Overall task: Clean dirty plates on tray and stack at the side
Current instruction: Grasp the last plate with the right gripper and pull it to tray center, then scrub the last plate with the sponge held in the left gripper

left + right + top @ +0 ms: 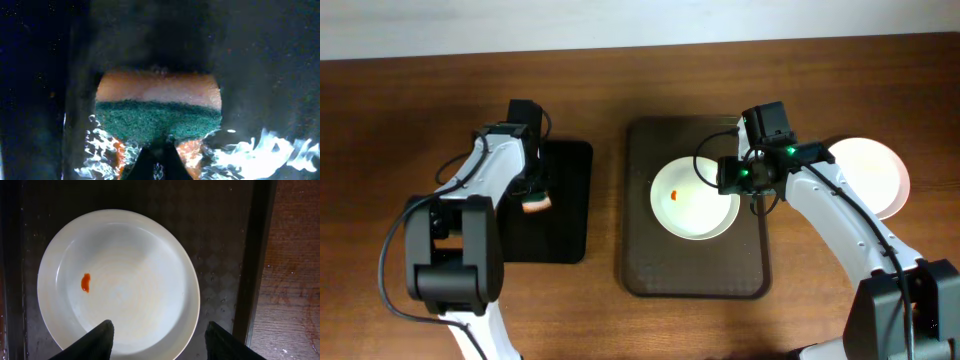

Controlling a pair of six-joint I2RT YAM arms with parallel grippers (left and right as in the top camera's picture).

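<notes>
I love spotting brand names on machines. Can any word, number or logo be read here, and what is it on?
None can be read.
A pale mark low in the left wrist view is too blurred to read.
The plate, brown tray, black tray and sponge bear no print.

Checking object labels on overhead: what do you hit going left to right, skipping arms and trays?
Orange-and-green sponge → plate with the red smear → white plate on the bare wood
</notes>
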